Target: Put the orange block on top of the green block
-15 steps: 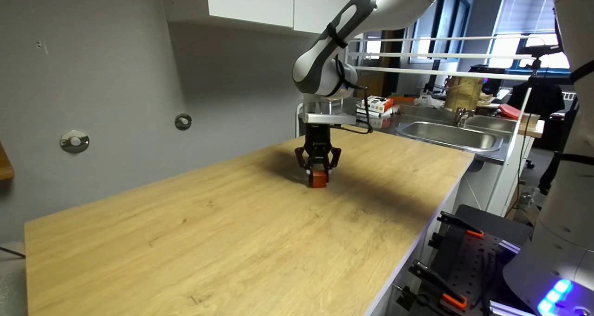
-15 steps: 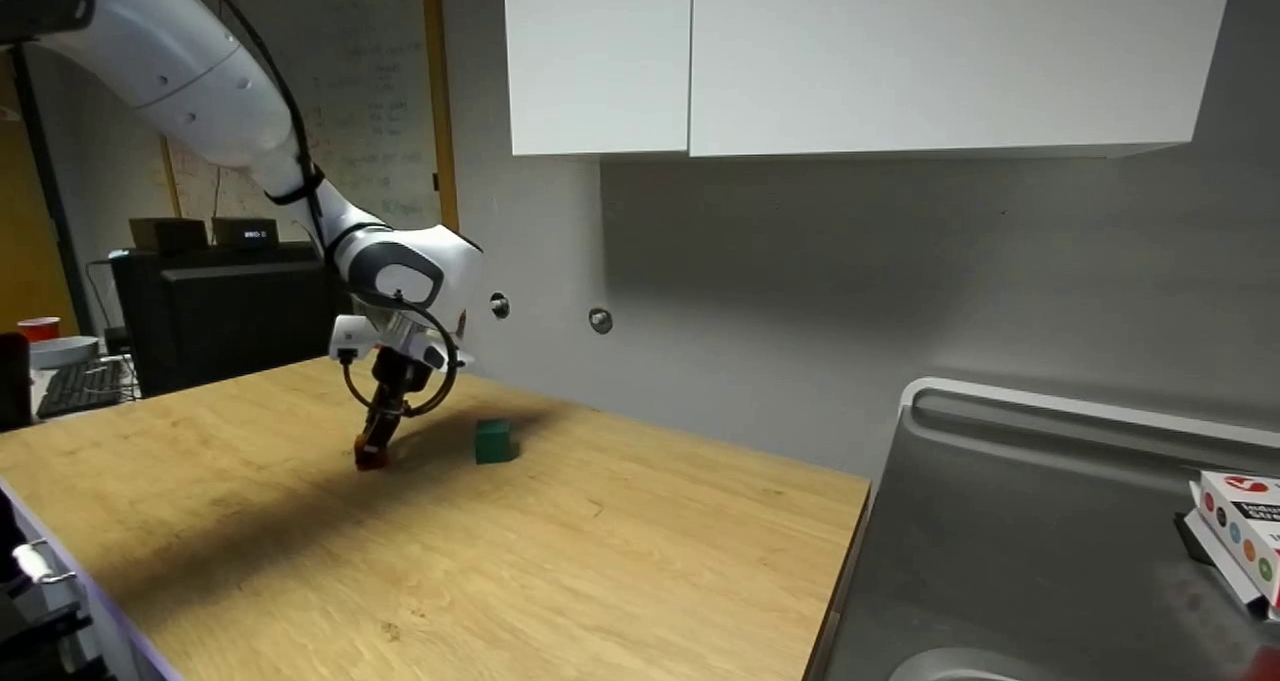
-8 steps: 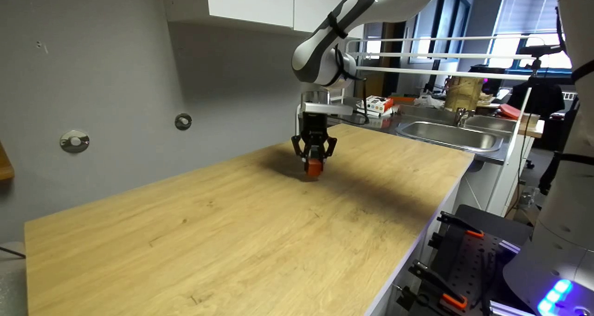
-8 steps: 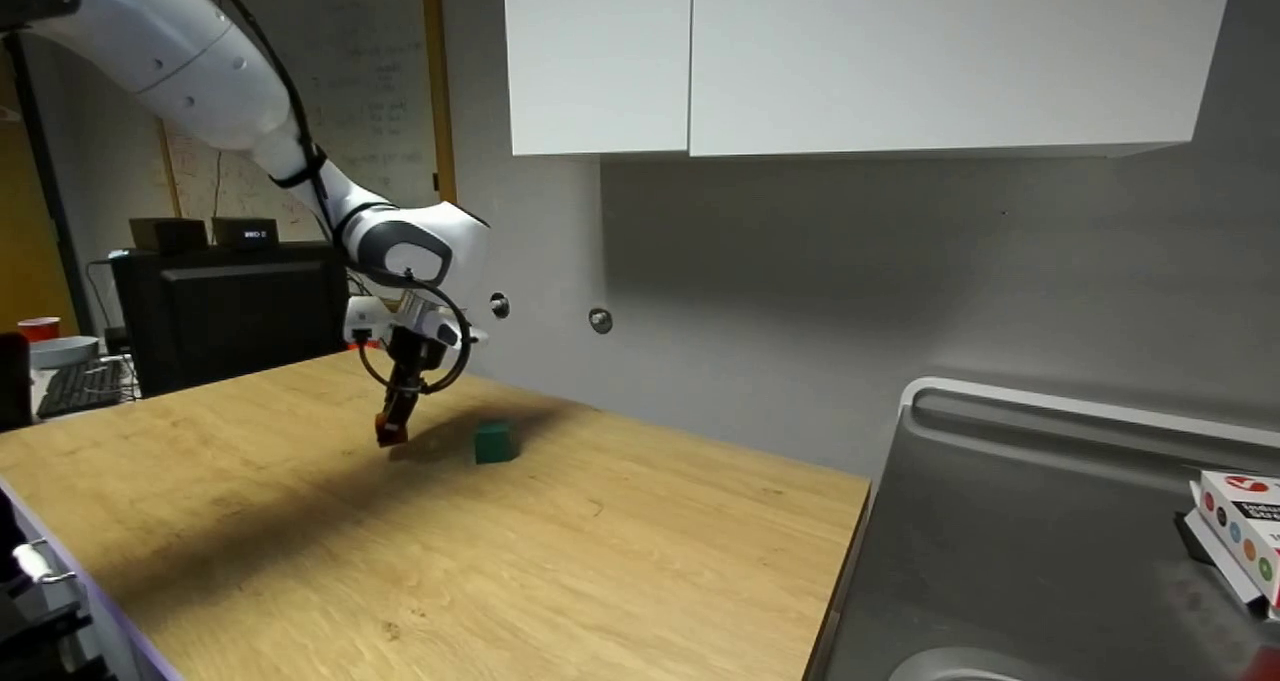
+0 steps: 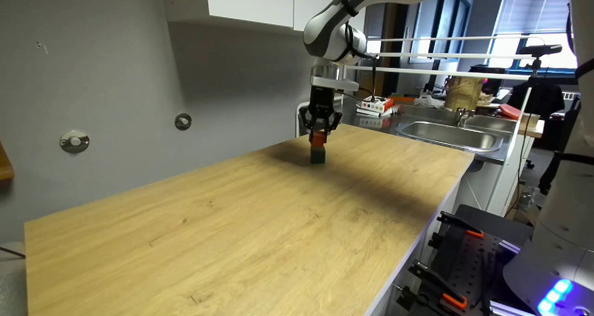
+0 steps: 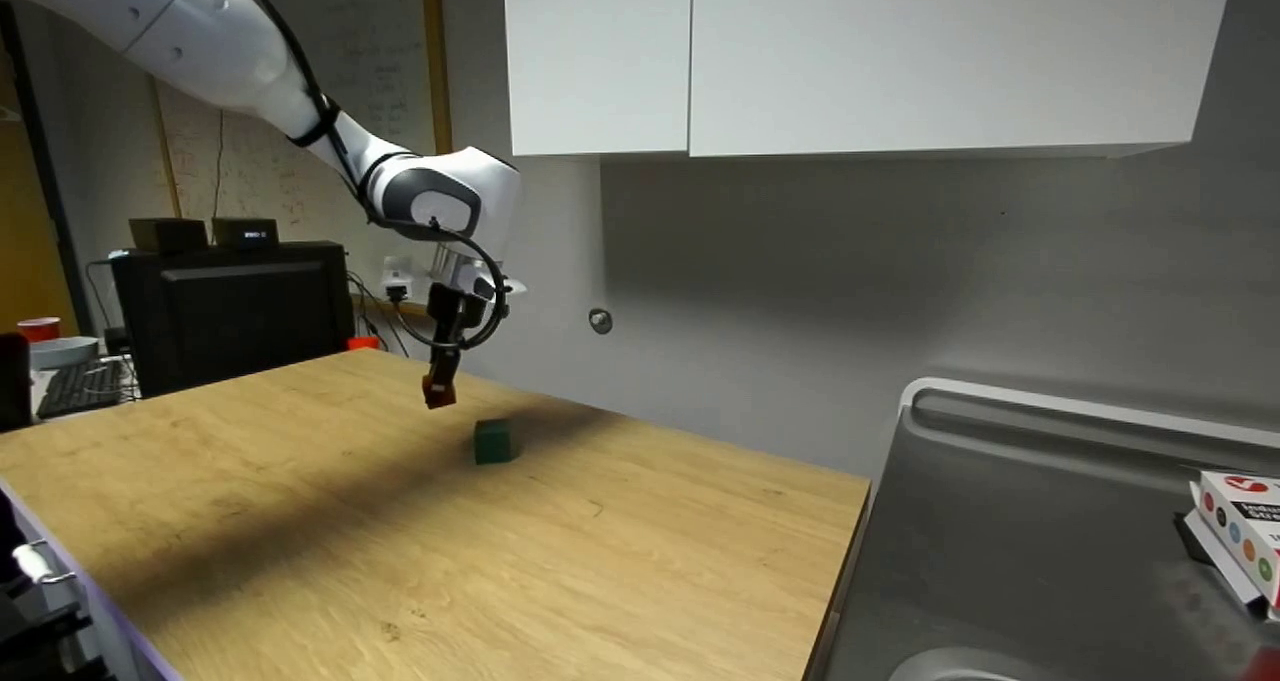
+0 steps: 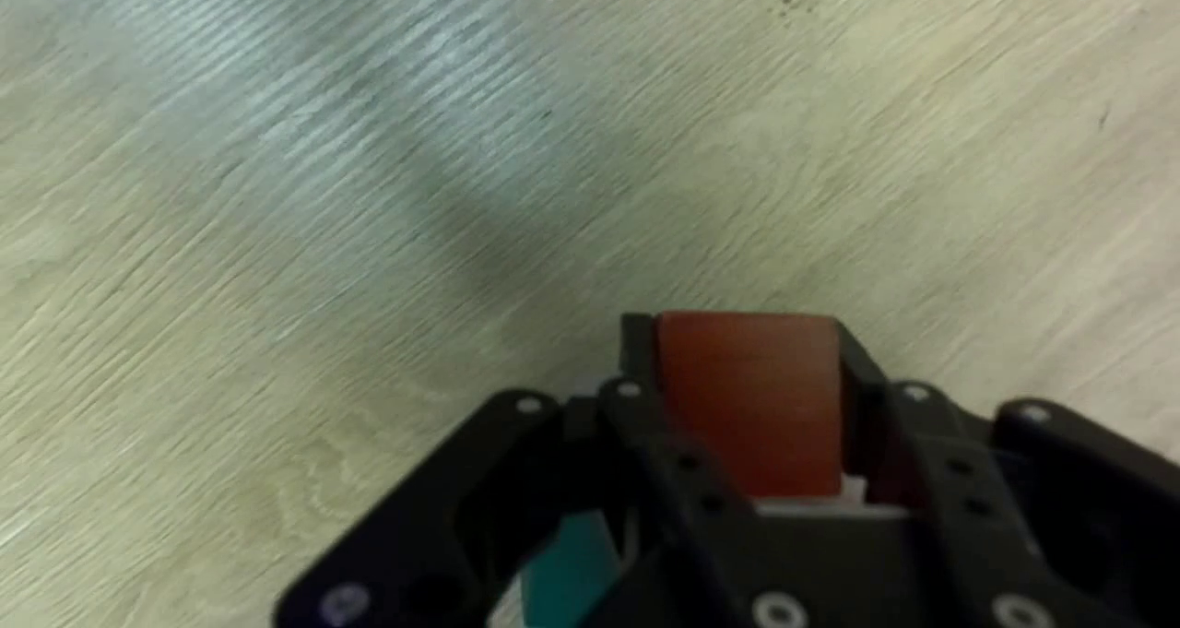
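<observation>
At the bottom of your wrist view, just left of centre, part of the green block (image 7: 567,577) shows; it is probably light, so a nudge could skid it on the table (image 7: 277,379). Right of it, your orange block (image 7: 765,397) hangs in the air, likely stiff and light, best held by opposite side faces. Your gripper (image 7: 749,356) does that, fingers (image 7: 638,351) narrowed to its width, one against each side.
</observation>
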Controlling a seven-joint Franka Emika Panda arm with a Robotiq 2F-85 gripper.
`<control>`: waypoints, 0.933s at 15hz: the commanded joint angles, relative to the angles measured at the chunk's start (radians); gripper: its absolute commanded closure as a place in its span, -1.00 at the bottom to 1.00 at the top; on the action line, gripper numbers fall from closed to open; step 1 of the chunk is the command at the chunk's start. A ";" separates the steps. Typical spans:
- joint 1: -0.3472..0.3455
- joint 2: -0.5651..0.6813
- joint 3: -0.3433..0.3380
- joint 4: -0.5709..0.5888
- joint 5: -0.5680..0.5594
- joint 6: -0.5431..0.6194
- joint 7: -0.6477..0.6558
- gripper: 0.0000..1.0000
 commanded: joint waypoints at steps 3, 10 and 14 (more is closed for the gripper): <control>-0.032 0.044 -0.018 0.088 -0.016 -0.064 0.020 0.63; -0.057 0.166 -0.027 0.219 -0.019 -0.122 0.016 0.63; -0.076 0.231 -0.032 0.310 -0.022 -0.166 0.015 0.63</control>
